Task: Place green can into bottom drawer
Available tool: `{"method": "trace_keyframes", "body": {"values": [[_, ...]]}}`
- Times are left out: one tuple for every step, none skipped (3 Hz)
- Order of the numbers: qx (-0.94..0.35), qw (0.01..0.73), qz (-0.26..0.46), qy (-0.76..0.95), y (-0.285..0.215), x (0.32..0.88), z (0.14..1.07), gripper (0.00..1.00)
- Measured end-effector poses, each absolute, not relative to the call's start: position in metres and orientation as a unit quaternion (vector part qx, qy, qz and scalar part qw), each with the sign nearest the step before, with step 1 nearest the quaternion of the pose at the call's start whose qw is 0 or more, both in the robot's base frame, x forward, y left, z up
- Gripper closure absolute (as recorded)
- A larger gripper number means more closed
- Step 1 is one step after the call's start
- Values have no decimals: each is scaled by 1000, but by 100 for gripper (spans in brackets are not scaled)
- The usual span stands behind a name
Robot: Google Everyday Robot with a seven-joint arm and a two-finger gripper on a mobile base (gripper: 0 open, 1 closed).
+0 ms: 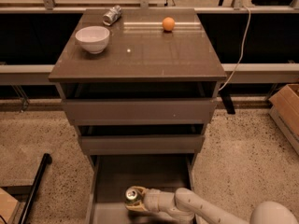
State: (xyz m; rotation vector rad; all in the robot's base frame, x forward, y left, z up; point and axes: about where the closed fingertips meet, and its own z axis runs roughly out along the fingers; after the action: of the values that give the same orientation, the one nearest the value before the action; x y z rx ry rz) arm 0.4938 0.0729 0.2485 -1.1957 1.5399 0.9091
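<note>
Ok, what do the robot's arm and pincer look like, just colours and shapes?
The arm is smooth off-white, made of rounded tubular segments with bulging joints; no cables or markings show. Its pincer, low over the bottom drawer at the green can, has short yellowish-tan fingers.

We locate the gripper (134,203) inside the open bottom drawer (140,171), toward its front, with the drink can (132,195) held between its fingers. Directly behind and above the gripper sits the middle drawer (140,143), then the top drawer (140,111), then the cabinet top (154,55). On that top, the bowl (92,38) lies behind and left of the gripper, the second can (111,15) behind the bowl, and the ball (168,24) behind and right. On the ground, a pole (35,185) lies left of the gripper and a box (287,111) far right.
</note>
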Motion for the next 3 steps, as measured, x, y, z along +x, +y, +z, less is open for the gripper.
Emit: {"method": "trace_keyframes", "body": {"values": [[-476, 488, 355, 640, 53, 521, 241, 100], [-476, 488, 354, 640, 53, 521, 241, 100], [-471, 477, 367, 644, 59, 515, 237, 84]]}}
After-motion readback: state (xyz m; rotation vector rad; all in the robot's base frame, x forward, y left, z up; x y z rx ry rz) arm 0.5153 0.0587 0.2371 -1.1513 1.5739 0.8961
